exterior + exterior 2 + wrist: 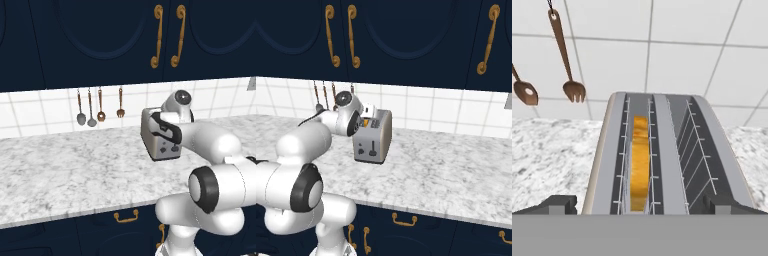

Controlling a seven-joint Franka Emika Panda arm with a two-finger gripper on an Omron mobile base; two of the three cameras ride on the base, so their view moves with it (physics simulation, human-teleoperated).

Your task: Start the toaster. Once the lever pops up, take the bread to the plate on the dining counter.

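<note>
The silver-beige toaster stands on the marble worktop near the tiled wall, its control face toward me. A dark lever sits on that face beside a round knob. The bread, golden-orange on its edge, stands deep in the left slot of the toaster. My gripper hovers just above the near end of the toaster's top and is open, one fingertip on each side and nothing between them. In the left base view my arm covers part of the toaster. The plate and the dining counter are out of view.
Several wooden and metal utensils hang on the white tiled wall left of the toaster. Navy upper cabinets with brass handles hang above. Marble worktop stretches left and right, with navy drawers below its front edge.
</note>
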